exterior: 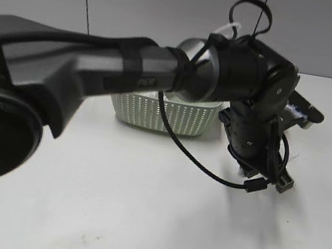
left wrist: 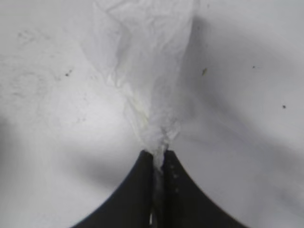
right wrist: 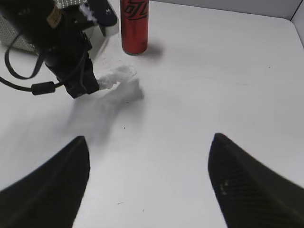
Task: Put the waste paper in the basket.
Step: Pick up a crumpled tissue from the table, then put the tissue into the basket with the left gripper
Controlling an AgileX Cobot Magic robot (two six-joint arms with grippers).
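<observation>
Pinching a wad of waste paper [left wrist: 142, 76] in my left claw [left wrist: 158, 156], I have its two dark fingers pressed together on the twisted tail of the tissue, with no gap between them. The rest of the wad fans out wider beyond the tips, over the white bench [left wrist: 247, 142]; whether it touches the bench I cannot tell from my left wrist view.

Taking the basket [exterior: 180, 117] as my landmark: it stands on the bench behind my left arm, pale green with slotted sides, partly hidden by the arm. My left claw [exterior: 245, 172] hangs to the right of the basket and nearer the camera, pointing down at the bench, with a bit of white paper showing at its tip.

In my right wrist view the same wad [right wrist: 116, 77] shows beside the left claw [right wrist: 97, 85], just in front of a red can [right wrist: 135, 26] that stands upright near the basket's right end.

My right claw [right wrist: 149, 156] is wide apart and holds nothing, well away from the basket, with only bare bench between its fingers.
</observation>
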